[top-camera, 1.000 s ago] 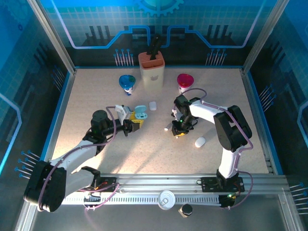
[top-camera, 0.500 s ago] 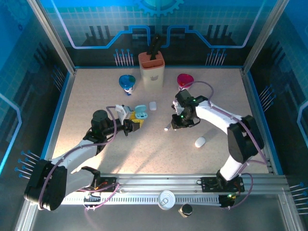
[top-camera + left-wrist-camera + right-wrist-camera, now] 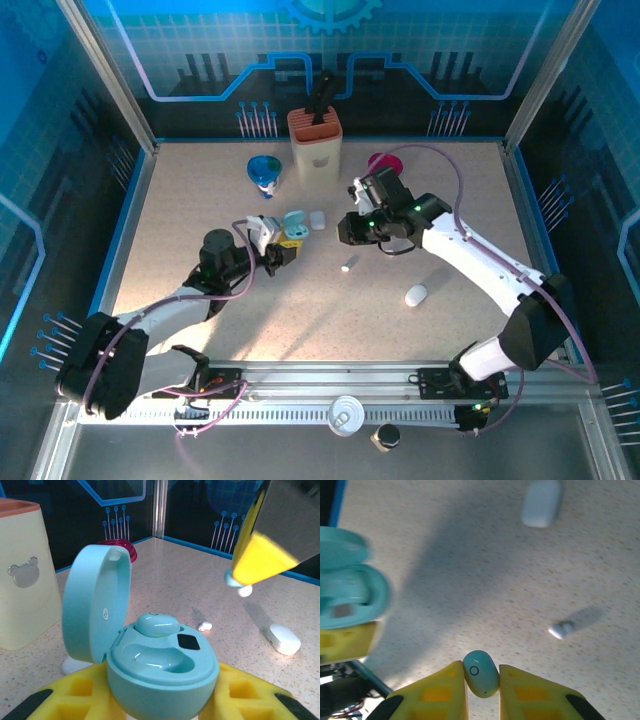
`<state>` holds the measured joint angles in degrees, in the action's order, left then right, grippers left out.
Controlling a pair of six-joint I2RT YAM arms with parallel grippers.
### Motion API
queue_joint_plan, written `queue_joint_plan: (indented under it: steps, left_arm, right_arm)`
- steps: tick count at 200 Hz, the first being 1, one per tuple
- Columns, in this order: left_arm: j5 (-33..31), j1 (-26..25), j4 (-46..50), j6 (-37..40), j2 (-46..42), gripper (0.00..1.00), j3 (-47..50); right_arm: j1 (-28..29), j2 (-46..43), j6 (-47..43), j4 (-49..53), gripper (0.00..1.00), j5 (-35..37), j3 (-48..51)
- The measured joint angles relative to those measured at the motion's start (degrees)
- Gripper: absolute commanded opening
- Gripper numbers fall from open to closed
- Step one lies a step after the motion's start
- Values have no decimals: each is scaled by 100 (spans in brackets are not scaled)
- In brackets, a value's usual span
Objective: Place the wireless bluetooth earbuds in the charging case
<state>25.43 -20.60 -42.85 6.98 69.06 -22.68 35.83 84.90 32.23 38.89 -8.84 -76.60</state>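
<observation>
So the right end effector (image 3: 481,672) is pinched down narrow on a teal earbud (image 3: 481,676), which sits right between the two yellow foam pads. It's a smooth, glossy little egg with a tiny ring printed on it, and its long axis runs along the fingers, with the rounded end poking out past the tips.

The whole move hinges on one thing: the charging case (image 3: 351,596) lies off to the robot's left of that bud, up and to the left in the right wrist view, near but not touching. The left end effector (image 3: 160,706) has its own yellow pads closed around the base of the case, holding it upright with the lid (image 3: 95,611) hinged open. The right arm has the bud, so it has to travel while the left just holds steady.

The case is matte teal plastic, pebble-round. One earbud (image 3: 156,624) is already seated at the back, and the shiny empty socket (image 3: 167,661) in front of it is the target. The bud probably needs tipping to match that socket, though I can't quite tell the angle from here.

Further out on the speckled bench (image 3: 470,555) lie a white earbud (image 3: 561,629) and a rounded white case (image 3: 541,502), both well clear.
</observation>
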Motion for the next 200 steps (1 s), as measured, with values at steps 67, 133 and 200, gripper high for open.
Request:
queue_joint_plan:
  steps: [67, 133, 200]
  left_arm:
    - [-374, -291, -13, 323, 39, 31, -7]
    - [-509, -472, -11, 413, 39, 31, -11]
    - [-531, -551, -4, 498, 125, 31, -66]
  right_arm:
    - [490, 557, 173, -186, 18, -101, -944]
    - [612, 905, 234, -214, 18, -195, -1045]
    - [682, 1150, 289, -326, 18, -280, -1224]
